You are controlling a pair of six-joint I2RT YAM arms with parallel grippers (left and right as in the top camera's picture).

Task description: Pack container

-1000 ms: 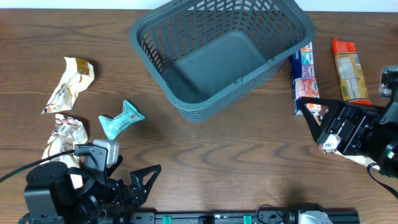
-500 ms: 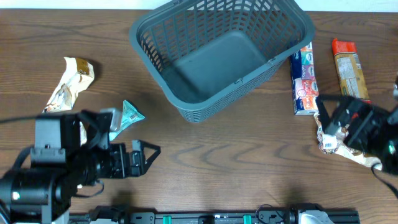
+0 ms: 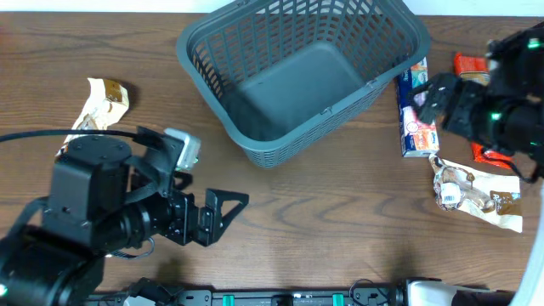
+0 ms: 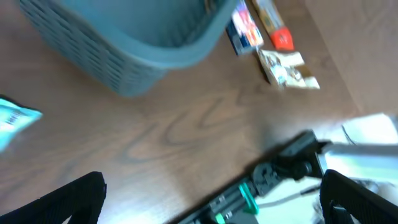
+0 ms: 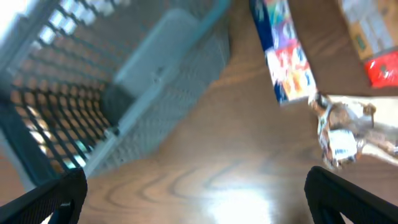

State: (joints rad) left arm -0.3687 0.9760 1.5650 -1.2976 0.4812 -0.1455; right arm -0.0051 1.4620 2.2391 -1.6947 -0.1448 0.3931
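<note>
The container [image 3: 204,53], a dark grey-green slotted basket, stands empty at the table's far middle; it also shows in the left wrist view [image 4: 134,53] and the right wrist view [image 5: 143,81]. My left gripper [image 3: 223,212] is open and empty over bare wood in front of the basket. My right gripper [image 3: 435,104] is open and empty, above a blue-red packet [image 3: 414,127] just right of the basket. A teal packet [image 4: 12,118] shows only in the left wrist view; my left arm hides it from overhead.
A tan wrapper [image 3: 102,106] lies at the far left. A crumpled wrapper [image 3: 472,191] lies at the right, and an orange packet [image 3: 467,64] is partly under my right arm. The table's front edge and a black rail [image 4: 273,174] are close by.
My left arm has swung up and right, covering the teal packet. My right arm has moved away from the front, off the crumpled wrapper, to over the blue-red and orange packets.
</note>
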